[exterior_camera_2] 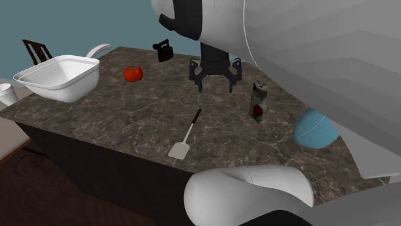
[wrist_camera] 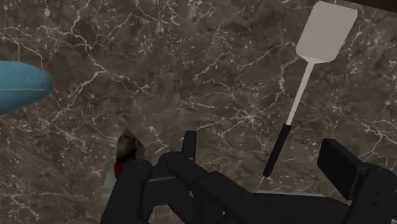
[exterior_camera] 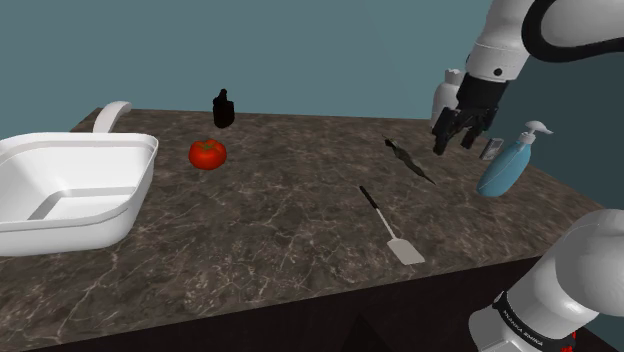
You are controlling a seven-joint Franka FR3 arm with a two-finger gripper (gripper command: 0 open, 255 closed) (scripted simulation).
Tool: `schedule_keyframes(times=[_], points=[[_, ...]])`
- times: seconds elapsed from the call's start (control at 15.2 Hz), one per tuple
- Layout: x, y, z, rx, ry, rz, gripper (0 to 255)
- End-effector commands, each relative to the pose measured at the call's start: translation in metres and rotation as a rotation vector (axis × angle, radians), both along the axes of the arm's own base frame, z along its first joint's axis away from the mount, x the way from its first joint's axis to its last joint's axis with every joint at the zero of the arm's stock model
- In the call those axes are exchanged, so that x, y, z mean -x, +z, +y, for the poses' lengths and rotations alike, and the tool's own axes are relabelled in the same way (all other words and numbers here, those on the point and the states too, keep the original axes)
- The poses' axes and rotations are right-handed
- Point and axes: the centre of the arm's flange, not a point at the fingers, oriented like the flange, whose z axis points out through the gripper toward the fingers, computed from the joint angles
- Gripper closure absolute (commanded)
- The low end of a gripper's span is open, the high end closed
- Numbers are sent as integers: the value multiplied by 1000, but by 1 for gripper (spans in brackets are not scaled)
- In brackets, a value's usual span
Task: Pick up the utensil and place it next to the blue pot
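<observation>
Lit softly and evenly, as from overhead, with muted contrast throughout. Brightest on the white sink, greying along its inner walls. Gently shaded round the tomato, darker at its underside. Dark and matte across the marbled countertop, with pale veins standing out. Smooth grey shading over the arm, looming close in the second exterior view. Near-flat black on the gripper, edges barely picked out in the wrist view.

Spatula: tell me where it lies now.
In the shoulder view the spatula lies flat on the counter near its front edge, right of the tomato, left of the blue bottle.
</observation>
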Motion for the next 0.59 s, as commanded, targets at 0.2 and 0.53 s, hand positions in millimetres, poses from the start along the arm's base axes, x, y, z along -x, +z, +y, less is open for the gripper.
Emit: schedule_keyframes(times=[0.2,0.53], points=[[-9,-58,28,-17,-66,-25,0],[-23,-115,55,-33,-130,-48,0]])
